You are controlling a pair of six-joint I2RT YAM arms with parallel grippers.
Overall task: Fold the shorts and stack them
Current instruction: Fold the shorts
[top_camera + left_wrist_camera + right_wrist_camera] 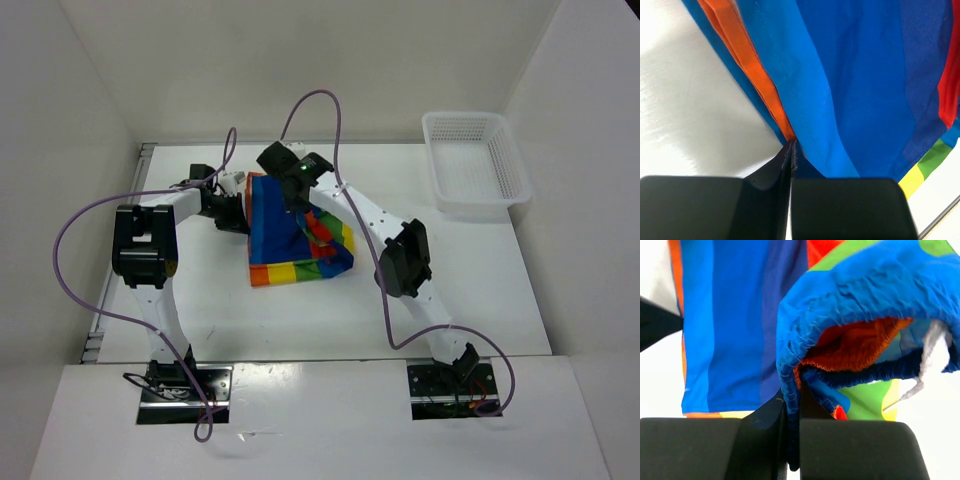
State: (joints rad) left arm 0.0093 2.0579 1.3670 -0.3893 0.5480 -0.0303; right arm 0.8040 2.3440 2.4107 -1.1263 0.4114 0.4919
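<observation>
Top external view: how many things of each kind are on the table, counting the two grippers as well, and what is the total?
rainbow-striped shorts: 1
white mesh basket: 1
grippers: 2, the left gripper and the right gripper, each shut on the shorts
Total: 4

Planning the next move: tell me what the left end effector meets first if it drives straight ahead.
The shorts: the left end effector is shut on their edge, fabric filling its path; depth beyond is unclear.
</observation>
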